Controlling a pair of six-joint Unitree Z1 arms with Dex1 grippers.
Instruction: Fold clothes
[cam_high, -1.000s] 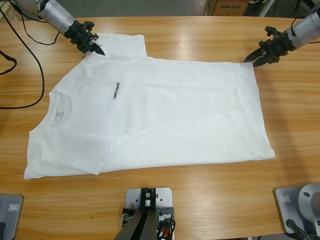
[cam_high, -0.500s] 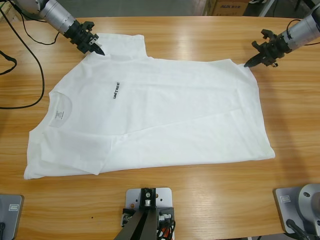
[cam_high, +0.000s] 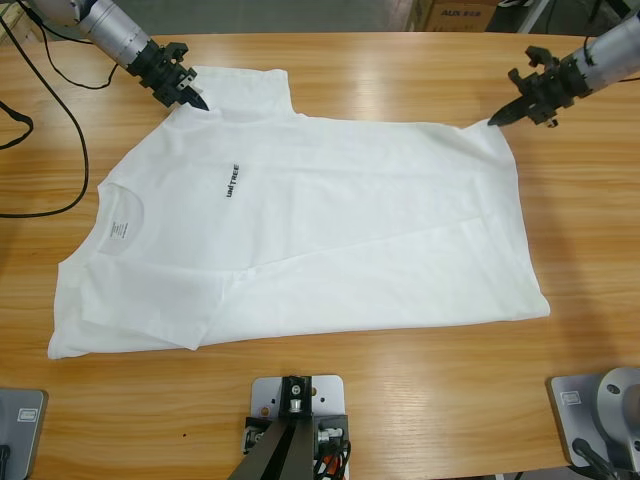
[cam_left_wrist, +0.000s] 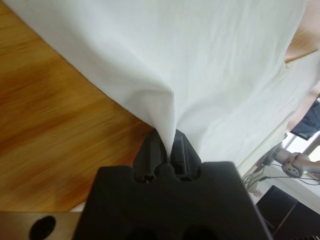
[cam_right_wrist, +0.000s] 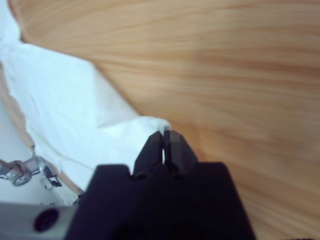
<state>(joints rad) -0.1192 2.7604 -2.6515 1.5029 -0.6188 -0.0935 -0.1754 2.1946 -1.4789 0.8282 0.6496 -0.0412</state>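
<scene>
The white T-shirt (cam_high: 330, 230) lies on the wooden table (cam_high: 400, 80) with its near side folded in over the front, its collar (cam_high: 125, 215) to the left and its hem to the right. Dark lettering (cam_high: 232, 180) shows on the chest and a label (cam_high: 118, 231) inside the neck. My left gripper (cam_high: 197, 100) at the upper left is shut on the far sleeve; in the left wrist view the gripper (cam_left_wrist: 170, 145) pinches a fold of the shirt (cam_left_wrist: 200, 60). At the upper right, my right gripper (cam_high: 497, 120) is shut on the far hem corner. The right wrist view shows this gripper (cam_right_wrist: 163, 134) holding the tip of the cloth (cam_right_wrist: 75, 110).
Black cables (cam_high: 75, 130) loop over the table's left end. A cardboard box (cam_high: 455, 12) stands beyond the far edge. Bare wood runs along the far edge between the two arms and along the near edge in front of the shirt.
My right gripper has closed on the far hem corner and drawn it slightly up and away, pulling the cloth into a point. The left gripper has stayed put on the sleeve.
</scene>
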